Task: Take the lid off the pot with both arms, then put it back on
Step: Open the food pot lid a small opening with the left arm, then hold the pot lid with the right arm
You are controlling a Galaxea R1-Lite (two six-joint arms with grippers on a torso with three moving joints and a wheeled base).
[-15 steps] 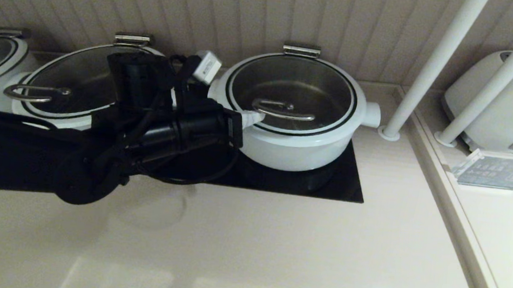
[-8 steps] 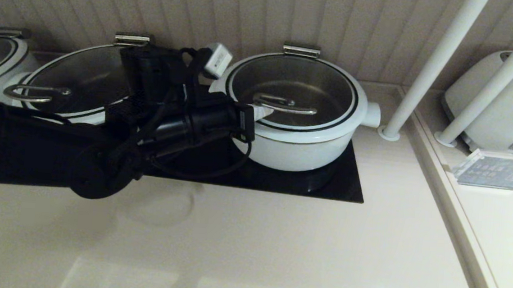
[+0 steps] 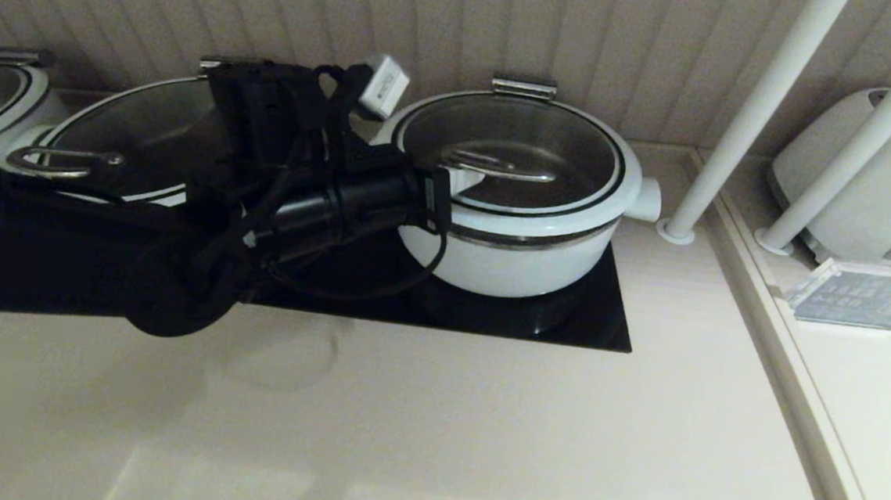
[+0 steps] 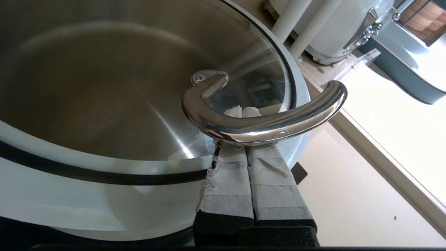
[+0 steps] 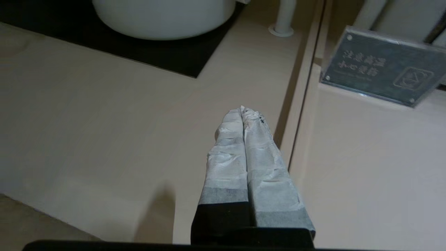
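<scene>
On a glossy beige surface (image 3: 479, 441) backed by a ribbed wall (image 3: 461, 24), the pot (image 3: 515, 259) sits on a black hob panel (image 3: 566, 321) while the left pincer (image 3: 462, 180), fingers pressed together under the loop handle, holds the lid (image 3: 510, 160) tilted above the rim; the right pincer (image 5: 242, 111) hangs closed over bare surface beside a sign (image 5: 381, 68).

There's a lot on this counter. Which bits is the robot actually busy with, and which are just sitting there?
In use:
- the lid, front edge raised
- the pot
- left gripper, fingers shut, hooked under the lid's handle

Just there:
- wider lidded pot
- toaster
- sign
- right gripper, off by the sign
</scene>
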